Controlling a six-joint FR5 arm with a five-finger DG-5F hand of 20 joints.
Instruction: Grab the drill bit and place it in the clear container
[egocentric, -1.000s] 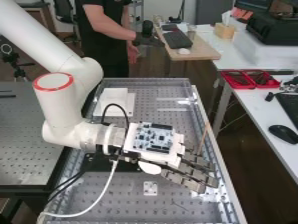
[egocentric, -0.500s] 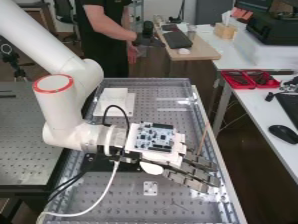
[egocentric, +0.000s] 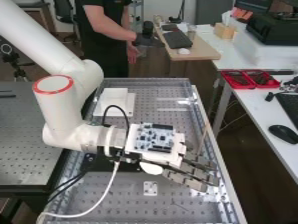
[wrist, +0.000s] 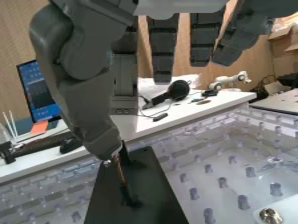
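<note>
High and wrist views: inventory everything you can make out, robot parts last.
slender rod, possibly the drill bit: 1, brownish, at thumb tip
plate: 1, black, below rod
perforated bench: 1, grey, under hand
block: 1, white, bench's far end
bracket: 1, pale, bench's near end
side table: 1, grey, left
red trays: 2, right desk
mouse: 1, black, right desk
headset: 1, black, desk
monitor: 1, dark, behind desk
circuit board: 1, blue-white, atop wrist
arm: 1, white, from upper left
hand: 1, dark grey, over bench
</note>
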